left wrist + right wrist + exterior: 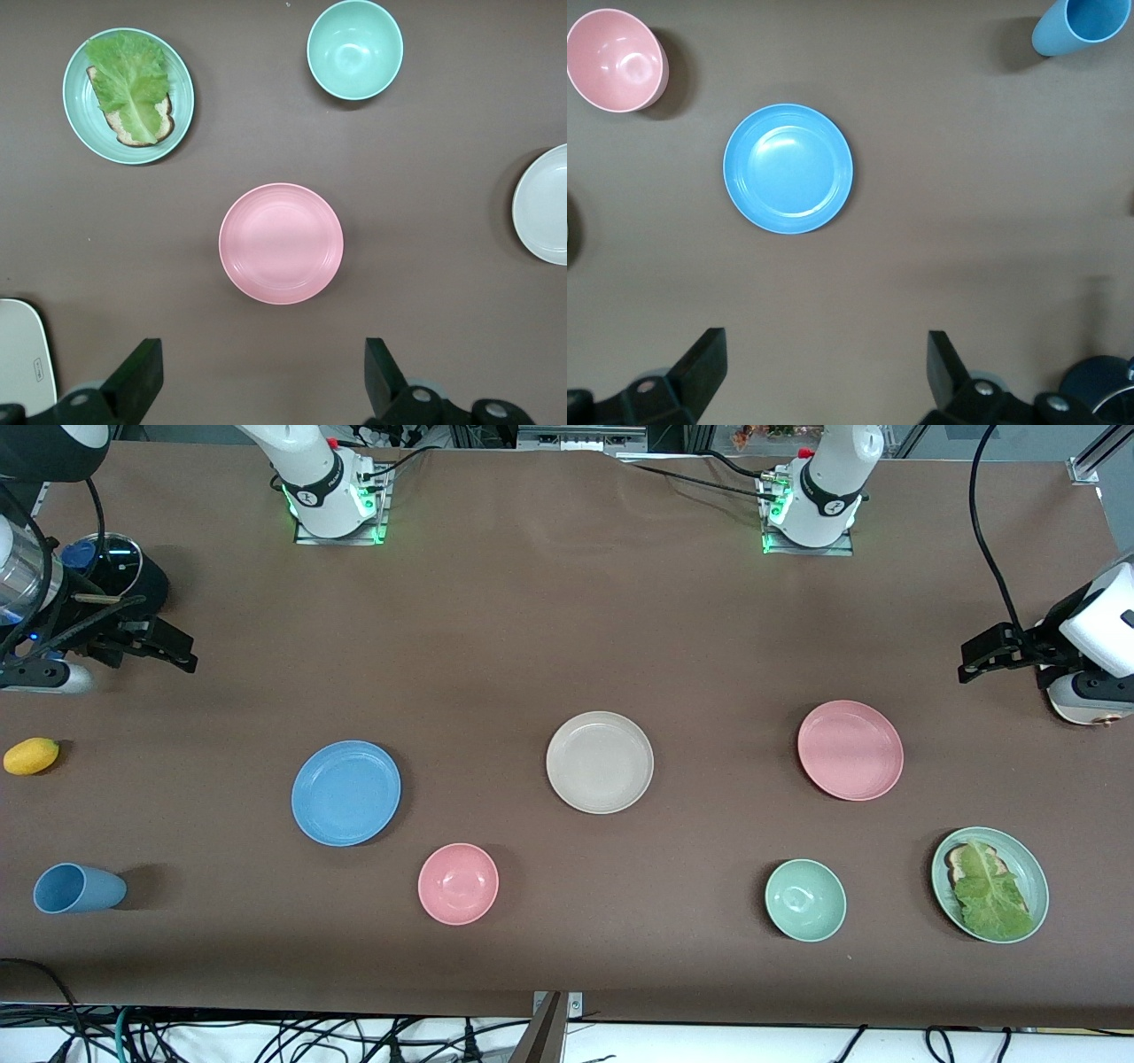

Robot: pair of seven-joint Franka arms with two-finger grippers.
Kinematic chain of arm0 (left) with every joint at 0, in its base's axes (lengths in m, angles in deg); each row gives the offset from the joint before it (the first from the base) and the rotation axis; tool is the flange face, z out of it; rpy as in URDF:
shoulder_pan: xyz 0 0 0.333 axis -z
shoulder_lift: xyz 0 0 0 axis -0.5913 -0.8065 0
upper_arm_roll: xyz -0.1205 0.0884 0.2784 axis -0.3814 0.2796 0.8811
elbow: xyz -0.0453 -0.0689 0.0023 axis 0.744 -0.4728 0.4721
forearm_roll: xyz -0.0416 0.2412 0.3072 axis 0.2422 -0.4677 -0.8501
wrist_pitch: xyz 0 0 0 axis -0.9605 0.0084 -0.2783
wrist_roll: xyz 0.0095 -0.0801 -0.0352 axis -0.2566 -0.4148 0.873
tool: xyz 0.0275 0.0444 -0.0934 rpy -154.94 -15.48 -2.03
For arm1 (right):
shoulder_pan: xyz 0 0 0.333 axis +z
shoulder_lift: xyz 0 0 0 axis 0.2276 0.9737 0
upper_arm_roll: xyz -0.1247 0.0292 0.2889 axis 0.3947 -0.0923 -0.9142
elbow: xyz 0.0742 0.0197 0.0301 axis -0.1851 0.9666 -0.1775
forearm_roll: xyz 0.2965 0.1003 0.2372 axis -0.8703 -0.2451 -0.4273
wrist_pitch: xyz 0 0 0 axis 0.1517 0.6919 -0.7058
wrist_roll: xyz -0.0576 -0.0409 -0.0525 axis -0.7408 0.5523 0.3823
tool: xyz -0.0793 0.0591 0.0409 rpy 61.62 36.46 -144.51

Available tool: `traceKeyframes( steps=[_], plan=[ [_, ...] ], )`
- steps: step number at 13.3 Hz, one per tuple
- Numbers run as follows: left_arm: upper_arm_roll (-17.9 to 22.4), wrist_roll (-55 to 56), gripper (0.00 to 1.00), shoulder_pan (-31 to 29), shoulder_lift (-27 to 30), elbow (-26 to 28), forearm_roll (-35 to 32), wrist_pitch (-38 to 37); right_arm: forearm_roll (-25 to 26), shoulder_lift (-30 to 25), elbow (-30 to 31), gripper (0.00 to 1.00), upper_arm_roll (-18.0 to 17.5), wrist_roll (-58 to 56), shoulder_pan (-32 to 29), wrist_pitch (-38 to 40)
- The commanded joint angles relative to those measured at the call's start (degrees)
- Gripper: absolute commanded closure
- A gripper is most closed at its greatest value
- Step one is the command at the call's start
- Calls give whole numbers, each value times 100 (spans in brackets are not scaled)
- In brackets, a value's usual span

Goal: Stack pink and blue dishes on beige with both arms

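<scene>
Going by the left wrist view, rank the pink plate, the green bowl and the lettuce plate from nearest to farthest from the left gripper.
From the open left gripper:
1. Pink plate, directly ahead of the fingers, on bare table.
2. Green bowl and lettuce plate: both clearly farther than the pink plate, but too close to each other to rank.
</scene>
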Motion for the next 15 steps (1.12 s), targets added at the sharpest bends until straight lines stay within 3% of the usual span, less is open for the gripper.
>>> traceKeyframes(
  steps=[1, 15],
  plan=[
    [6, -45, 0, 18, 6, -13, 16, 25, -68, -130, 98, 0, -8, 63, -4, -49],
    [-3, -45, 0, 27, -56, -13, 8, 42, -33, 46, -42, 0, 10, -7, -92, -558]
  ],
)
